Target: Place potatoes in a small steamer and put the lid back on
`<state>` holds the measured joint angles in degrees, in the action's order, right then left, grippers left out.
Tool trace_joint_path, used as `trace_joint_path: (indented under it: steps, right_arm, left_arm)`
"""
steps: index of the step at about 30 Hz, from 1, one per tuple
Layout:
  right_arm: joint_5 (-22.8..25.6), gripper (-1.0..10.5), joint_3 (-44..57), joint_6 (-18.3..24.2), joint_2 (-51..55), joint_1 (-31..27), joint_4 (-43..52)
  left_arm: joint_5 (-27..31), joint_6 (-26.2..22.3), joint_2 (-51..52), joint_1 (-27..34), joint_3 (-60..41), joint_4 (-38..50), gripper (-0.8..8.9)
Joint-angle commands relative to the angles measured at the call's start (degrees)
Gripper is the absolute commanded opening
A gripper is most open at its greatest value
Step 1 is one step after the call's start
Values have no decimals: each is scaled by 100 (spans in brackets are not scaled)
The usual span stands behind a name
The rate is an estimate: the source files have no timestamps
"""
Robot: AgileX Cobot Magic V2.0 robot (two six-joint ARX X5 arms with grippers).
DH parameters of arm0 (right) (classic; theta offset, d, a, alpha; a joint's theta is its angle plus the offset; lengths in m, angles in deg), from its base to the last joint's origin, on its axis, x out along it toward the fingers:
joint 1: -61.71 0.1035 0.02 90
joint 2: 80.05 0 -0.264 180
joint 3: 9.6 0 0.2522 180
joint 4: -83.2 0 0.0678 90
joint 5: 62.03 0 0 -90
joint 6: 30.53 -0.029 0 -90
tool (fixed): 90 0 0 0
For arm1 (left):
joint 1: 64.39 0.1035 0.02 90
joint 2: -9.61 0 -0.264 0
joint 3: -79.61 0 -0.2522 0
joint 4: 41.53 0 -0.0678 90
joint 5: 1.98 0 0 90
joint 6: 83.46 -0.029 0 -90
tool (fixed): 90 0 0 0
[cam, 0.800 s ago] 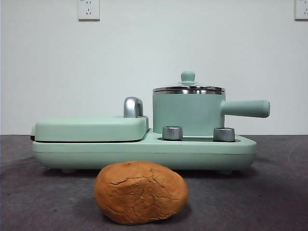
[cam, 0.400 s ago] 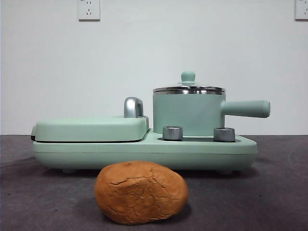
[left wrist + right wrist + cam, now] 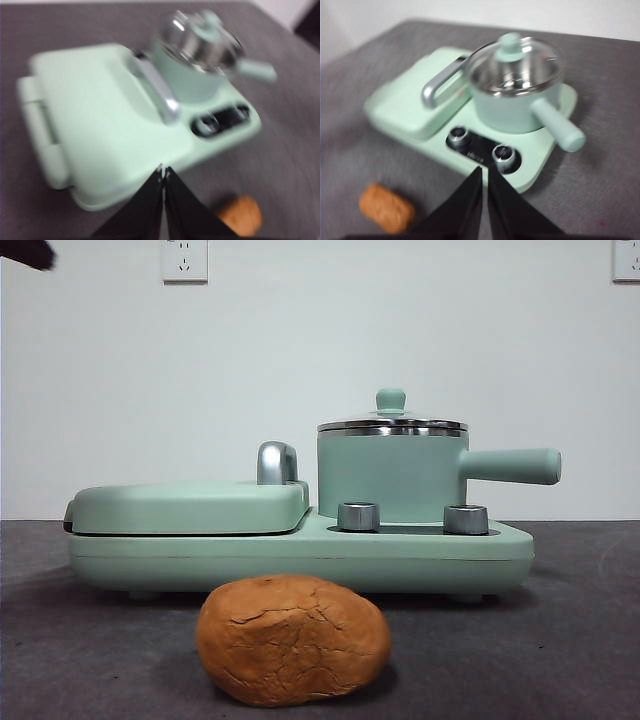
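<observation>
Newly showing at a top corner, one clenched hand [image 3: 25, 252] hangs far above the cracked orange-brown potato [image 3: 293, 639].

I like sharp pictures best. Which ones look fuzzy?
Front view: sharp, the potato shows every crack. Left wrist view: very smeary, the small steamer and lid streak. Right wrist view: softly blurred, with bright glints on the glass.

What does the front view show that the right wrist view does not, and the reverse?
Only the front view shows the wall sockets and a black arm tip at a top corner. Only the right wrist view shows the right gripper, jaws shut, and the steamer's steel inside through the lid. Both show the potato, the lidded small steamer and two knobs.
</observation>
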<state>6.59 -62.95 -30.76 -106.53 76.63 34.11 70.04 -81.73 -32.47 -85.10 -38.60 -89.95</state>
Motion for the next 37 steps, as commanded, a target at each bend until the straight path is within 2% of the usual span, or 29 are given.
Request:
trace_joint_path:
  steps: [1, 4, 7, 8, 10, 12, 14, 20, 23, 29, 37]
  right_arm:
    - [247, 15, -149, 949, -201, 446, -181]
    - [691, 15, -214, 1408, -356, 901, -422]
    - [966, 22, -219, 1670, -422, 1239, -479]
    - [968, 46, -219, 1744, -422, 1305, -474]
    - [964, 149, -219, 1764, -422, 1399, -446]
    - [981, 252, -221, 1655, -420, 1421, -452]
    - [1023, 287, -221, 1451, -420, 1419, -455]
    - [1141, 287, -221, 1110, -420, 1419, -455]
    - [1139, 287, -221, 935, -420, 1419, -455]
    - [1139, 287, -221, 765, -420, 1419, -391]
    - [1137, 287, -221, 660, -420, 1421, -389]
  left_arm:
    - [114, -1095, -184, -479, 164, -105, 7]
    - [437, -1781, -258, -890, 164, -258, 7]
    - [461, -2135, -254, -1123, 164, -286, 14]
    - [461, -2157, -243, -1161, 164, -280, 45]
    - [461, -2162, -240, -1209, 164, -240, 176]
    - [459, -2118, -240, -1235, 164, -199, 286]
    - [459, -2024, -243, -1261, 164, -127, 292]
    - [468, -1958, -262, -1287, 164, 90, 279]
    - [468, -1755, -376, -1314, 164, 374, 279]
    - [468, -1161, -1067, -1484, 166, 1624, 279]
    - [813, -953, -2651, -1698, 393, 3482, 279]
